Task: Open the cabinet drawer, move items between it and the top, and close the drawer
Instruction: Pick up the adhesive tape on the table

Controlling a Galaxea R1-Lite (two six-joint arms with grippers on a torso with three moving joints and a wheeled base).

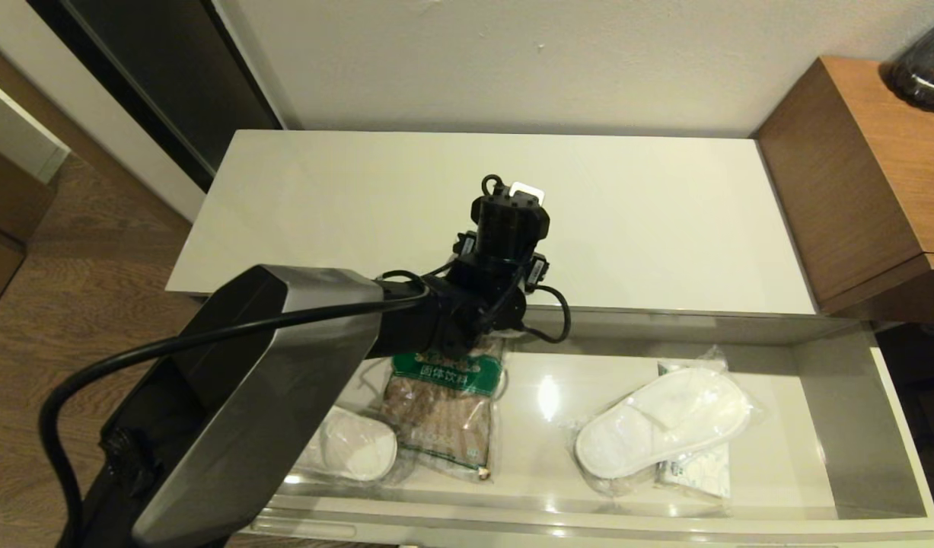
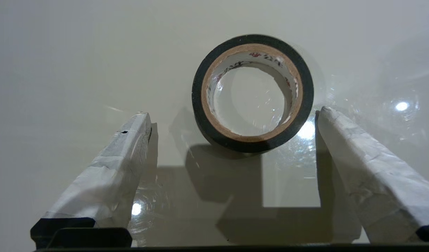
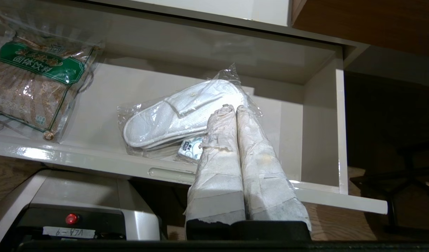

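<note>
A robot's left arm reaches over the glossy cream top (image 1: pixel 649 221) of a low cabinet, its left gripper (image 2: pixel 231 115) spread wide and empty above a small black tape roll (image 2: pixel 252 92). In the left wrist view the roll lies flat on the top, hole upward, just ahead of the two padded fingertips (image 2: pixel 139 122) and a little nearer the one on the far side of the frame; it touches neither. Being round, the roll offers no long axis to line up with, so the coming move looks to turn on one thing only: the roll lies just beyond the tips rather than between them, and the jaws would probably have to go forward and down to straddle it.

Below the top, the drawer (image 1: pixel 855 396) stands pulled out. Going left to right inside it: one pair of white slippers in a clear bag (image 1: pixel 356 453), partly hidden by the arm; a brown bag with a green label (image 1: pixel 447 415); then a second bagged pair of slippers (image 1: pixel 661 430) lying over a flat white packet (image 1: pixel 699 468).

The right gripper (image 3: pixel 235 108) is parked low in front of the drawer, its fingers clenched together on nothing. The left arm is much the nearer to the roll.
</note>
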